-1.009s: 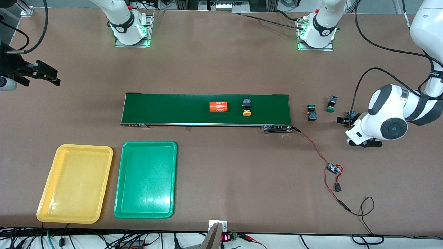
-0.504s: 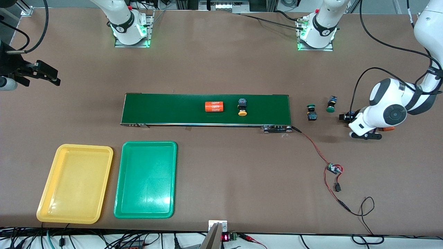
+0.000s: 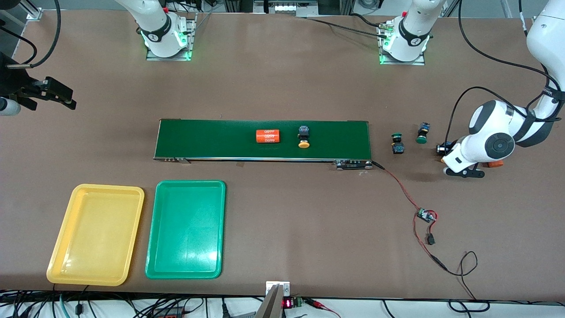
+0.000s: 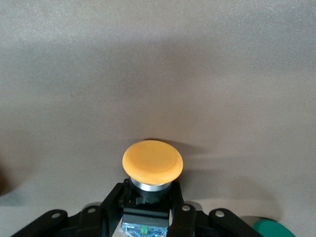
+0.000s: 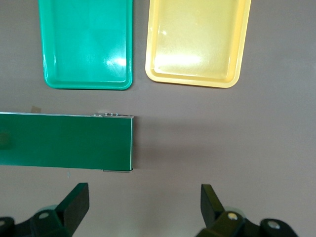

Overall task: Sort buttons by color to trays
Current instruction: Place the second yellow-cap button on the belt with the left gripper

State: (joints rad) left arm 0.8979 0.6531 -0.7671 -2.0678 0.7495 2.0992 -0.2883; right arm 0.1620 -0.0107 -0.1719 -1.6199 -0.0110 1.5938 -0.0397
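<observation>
Left hand [image 4: 148,217] low over the worktop [image 3: 282,79] at the left arm's end, fingers [image 4: 111,207] pinching the black body of a yellow-capped button [image 4: 152,162]; cap points away from the wrist, its lower edge seems to touch the worktop, though contact cannot be confirmed. In the front view this button is mostly hidden by the wrist. Two green-capped buttons lie on the worktop between that hand and the conveyor belt [image 3: 212,139]: one [image 3: 421,133] near the hand, the other [image 3: 397,143] closer to the belt's end, the two apart. Second yellow-capped button [image 3: 303,137] lies on the belt, just beside an orange cylinder with white print [image 3: 268,136], not touching. Yellow tray [image 3: 59,251] and green tray [image 3: 152,247] sit side by side, nearer the front camera than the belt, toward the right arm's end. Right hand [image 5: 143,202] waits, raised over the worktop near that end of the belt, fingers spread, nothing between them.
</observation>
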